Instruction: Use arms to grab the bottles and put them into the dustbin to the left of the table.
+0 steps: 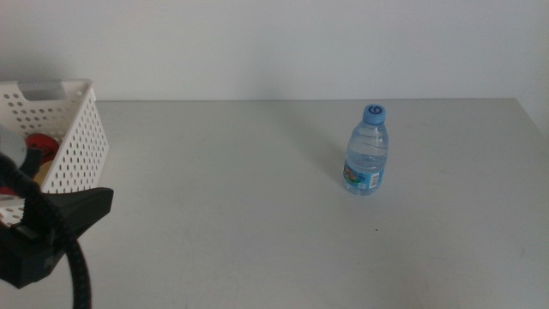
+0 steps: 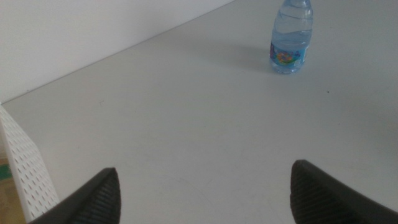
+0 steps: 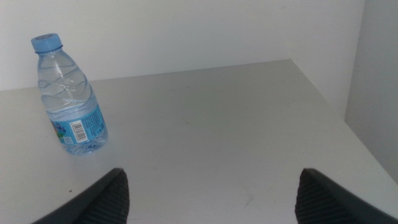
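Standing upright, well right of the dustbin (image 1: 73, 137): water bottle (image 1: 367, 150) (light, top-heavy). Hanging spread and empty: left gripper (image 2: 202, 193), right gripper (image 3: 211, 196). Risking tipping it by nudging.

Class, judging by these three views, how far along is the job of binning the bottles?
Done: something red and something yellow already lie in the dustbin, though what they are is unclear. In hand: nothing; the left gripper and right gripper are both open and empty. Left: the water bottle stands upright on the table, untouched.
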Robot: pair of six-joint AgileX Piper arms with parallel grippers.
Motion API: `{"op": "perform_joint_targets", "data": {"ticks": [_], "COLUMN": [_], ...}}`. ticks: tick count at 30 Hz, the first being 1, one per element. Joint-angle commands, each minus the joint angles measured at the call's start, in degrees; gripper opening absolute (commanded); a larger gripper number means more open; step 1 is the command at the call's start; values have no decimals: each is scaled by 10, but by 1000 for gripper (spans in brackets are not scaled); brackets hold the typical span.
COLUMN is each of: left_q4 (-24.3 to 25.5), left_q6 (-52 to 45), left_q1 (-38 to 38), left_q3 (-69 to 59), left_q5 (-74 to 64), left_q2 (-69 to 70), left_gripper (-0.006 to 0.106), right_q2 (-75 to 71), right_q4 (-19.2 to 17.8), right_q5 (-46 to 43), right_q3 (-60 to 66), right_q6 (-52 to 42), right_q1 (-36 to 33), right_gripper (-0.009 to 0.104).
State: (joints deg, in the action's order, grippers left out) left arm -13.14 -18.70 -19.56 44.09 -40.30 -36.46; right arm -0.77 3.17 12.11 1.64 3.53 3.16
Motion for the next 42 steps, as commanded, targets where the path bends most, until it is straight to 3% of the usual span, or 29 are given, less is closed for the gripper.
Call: {"op": "perform_joint_targets", "data": {"ticks": [1,10,14,20,28,34,42], "left_q4": [-6,-6,-6,-6,-6,-6,-6], "left_q6": [8,8,8,8,8,8,8], "left_q1": [-4,-4,-4,-4,-4,-4,-4], "left_q3": [14,14,14,14,14,14,14], "left_q5": [40,40,40,40,40,40,40], "left_q2": [-2,-2,-2,-2,-2,-2,-2], "left_gripper": [94,94,94,94,94,94,94], "right_q2": [-9,93,155,243,395,539,716], "right_q4": [-18,-16,-32,-70,-173,-177,-178], "right_q5": [-42,-43,-58,-213,-359,-474,-685], "right_q3": [-9,-83,-107,-109,-109,-109,-109], "right_q6": [-3,-3,-3,13,118,117,119], "right_q1": [2,2,2,1,-65,-142,-147], "right_gripper": [94,94,94,94,94,94,94]}}
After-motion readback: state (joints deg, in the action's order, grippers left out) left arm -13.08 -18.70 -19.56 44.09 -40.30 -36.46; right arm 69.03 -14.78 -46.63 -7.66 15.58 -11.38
